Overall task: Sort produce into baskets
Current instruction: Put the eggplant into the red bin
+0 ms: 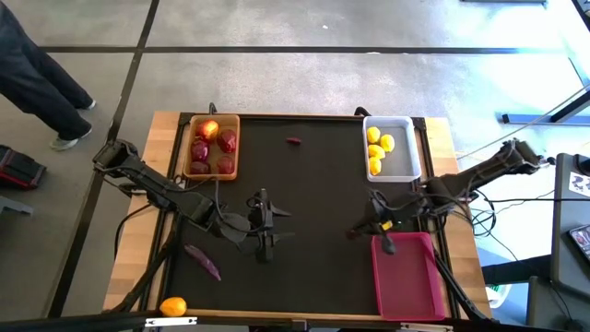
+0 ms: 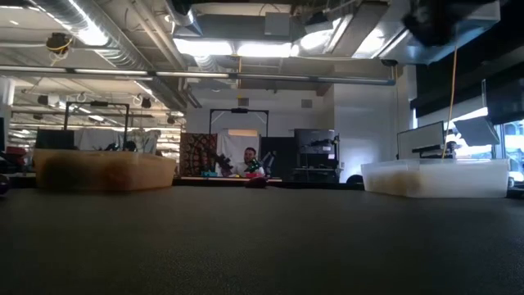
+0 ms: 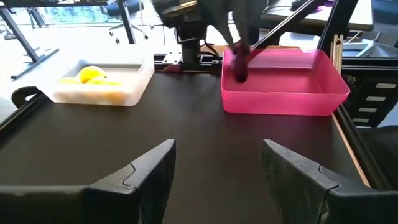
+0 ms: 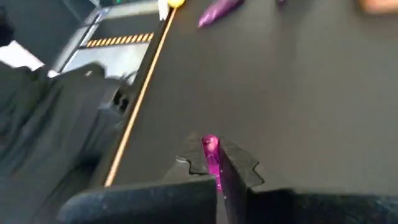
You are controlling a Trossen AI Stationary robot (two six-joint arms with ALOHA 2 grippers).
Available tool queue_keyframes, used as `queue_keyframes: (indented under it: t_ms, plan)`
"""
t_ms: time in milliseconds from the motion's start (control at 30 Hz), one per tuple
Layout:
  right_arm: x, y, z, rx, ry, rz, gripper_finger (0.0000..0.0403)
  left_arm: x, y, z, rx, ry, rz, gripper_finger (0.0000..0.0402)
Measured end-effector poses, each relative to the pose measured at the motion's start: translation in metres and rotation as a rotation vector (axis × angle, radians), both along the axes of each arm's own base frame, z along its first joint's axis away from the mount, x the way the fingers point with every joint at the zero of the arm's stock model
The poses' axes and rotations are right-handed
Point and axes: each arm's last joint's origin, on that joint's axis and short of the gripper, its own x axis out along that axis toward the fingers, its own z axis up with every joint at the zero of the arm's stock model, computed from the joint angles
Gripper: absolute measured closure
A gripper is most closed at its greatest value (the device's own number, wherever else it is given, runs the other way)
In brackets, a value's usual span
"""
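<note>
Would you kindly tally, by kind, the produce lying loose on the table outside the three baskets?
Thin dark purple-red elongated pieces: 2
Orange round fruit: 1
Total: 3
Not counted: one purple piece held in the right gripper.
</note>
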Motion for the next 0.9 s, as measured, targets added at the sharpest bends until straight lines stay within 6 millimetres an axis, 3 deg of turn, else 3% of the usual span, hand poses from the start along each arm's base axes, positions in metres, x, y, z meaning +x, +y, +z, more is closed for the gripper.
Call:
queue_keyframes:
  t_ms: [267, 533, 900]
  plan:
    - [-0.034, 0.023, -0.009, 0.138, 0.258, -0.009, 0.0402, 0.001, 0.002, 0.000, 0.001, 0.000, 0.006, 0.0172]
    - [-0.061, 0.036, -0.029, 0.162, 0.549, -0.166, 0.0402, 0.001, 0.002, 0.000, 0.001, 0.001, 0.006, 0.0172]
    - [-0.075, 0.046, -0.058, -0.020, 0.806, -0.314, 0.0402, 0.001, 0.002, 0.000, 0.003, 0.005, 0.006, 0.0172]
